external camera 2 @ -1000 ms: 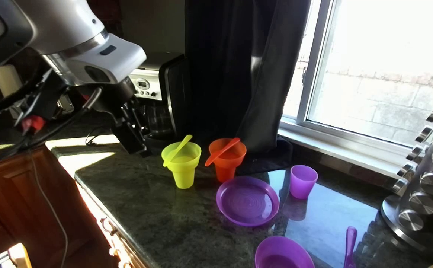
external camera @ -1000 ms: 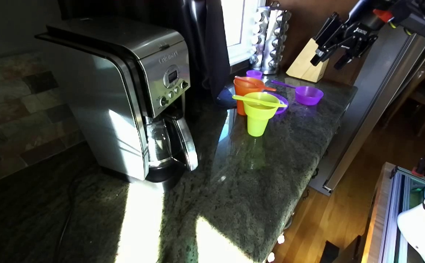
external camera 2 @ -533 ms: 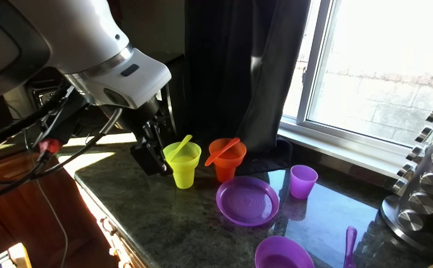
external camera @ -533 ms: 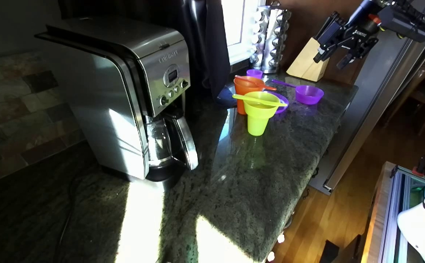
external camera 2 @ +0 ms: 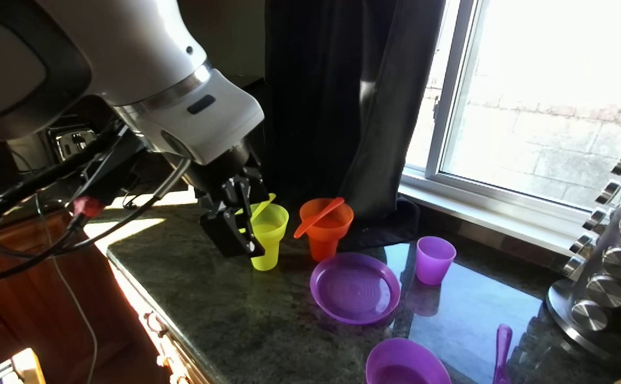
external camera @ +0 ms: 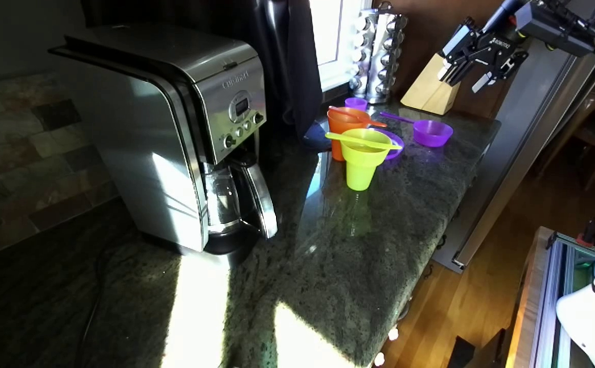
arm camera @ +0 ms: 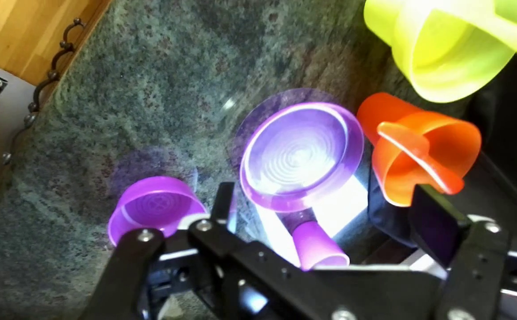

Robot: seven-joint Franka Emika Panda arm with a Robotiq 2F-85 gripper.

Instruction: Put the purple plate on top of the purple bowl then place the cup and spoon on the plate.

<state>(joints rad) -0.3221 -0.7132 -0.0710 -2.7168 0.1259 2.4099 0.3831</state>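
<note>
The purple plate [external camera 2: 354, 290] lies flat on the counter, with the purple bowl [external camera 2: 406, 362] nearer the camera, partly cut off by the frame. Upright beside the plate stands the small purple cup [external camera 2: 435, 258]. A purple spoon [external camera 2: 501, 352] rests on the counter past the bowl; an exterior view also shows the spoon [external camera: 397, 117] beside the bowl [external camera: 432, 134]. My gripper [external camera: 462, 79] hangs above the counter, jaws wide apart and nothing between them. In the wrist view, the plate [arm camera: 300, 155] and cup [arm camera: 316, 244] appear beyond the gap of the gripper [arm camera: 325, 202], the bowl [arm camera: 156, 209] left of it.
A yellow-green cup [external camera 2: 270, 234] and an orange cup [external camera 2: 327, 229], each with a spoon across its rim, stand by the plate. A spice rack [external camera 2: 617, 256], knife block [external camera: 430, 87] and coffee maker [external camera: 175, 138] stand on the counter. A dark curtain [external camera 2: 342, 96] hangs behind.
In an exterior view the arm and gripper have swung right and lower, now overlapping the yellow-green cup. The gripper's tilt has shifted slightly. Its jaws stay wide; the dishes have not moved.
</note>
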